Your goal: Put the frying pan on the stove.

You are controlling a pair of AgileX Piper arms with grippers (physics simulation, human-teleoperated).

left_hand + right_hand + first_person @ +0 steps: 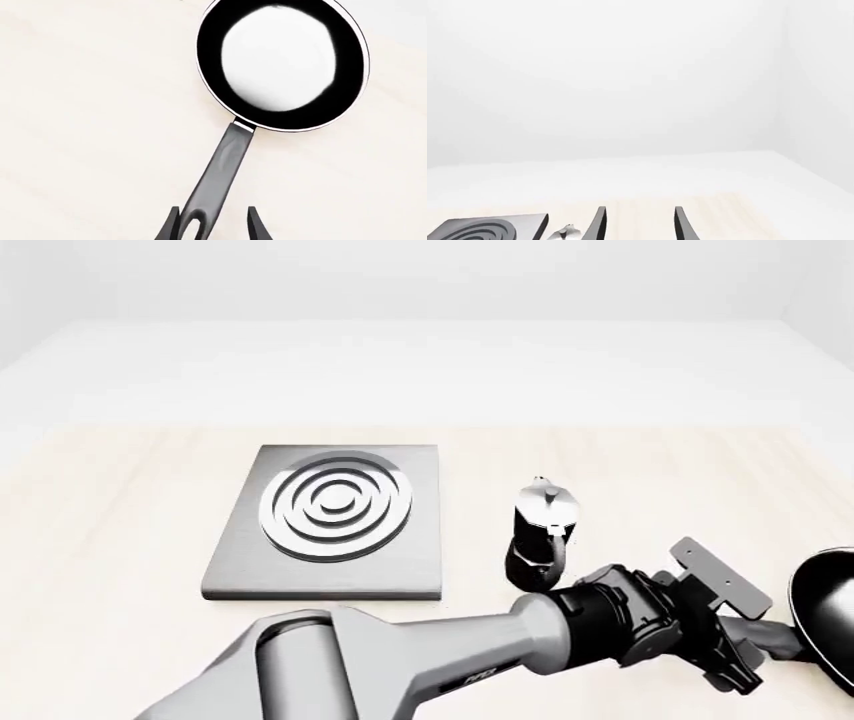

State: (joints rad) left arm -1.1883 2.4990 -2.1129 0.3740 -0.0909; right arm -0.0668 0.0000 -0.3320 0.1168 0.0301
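Frying pan (825,612) half cut off at frame edge, its handle between left hand (212,225)'s parted fingers.

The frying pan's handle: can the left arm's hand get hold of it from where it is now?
Probably yes: the left hand is open with its fingers either side of the frying pan handle's end, nothing between them.
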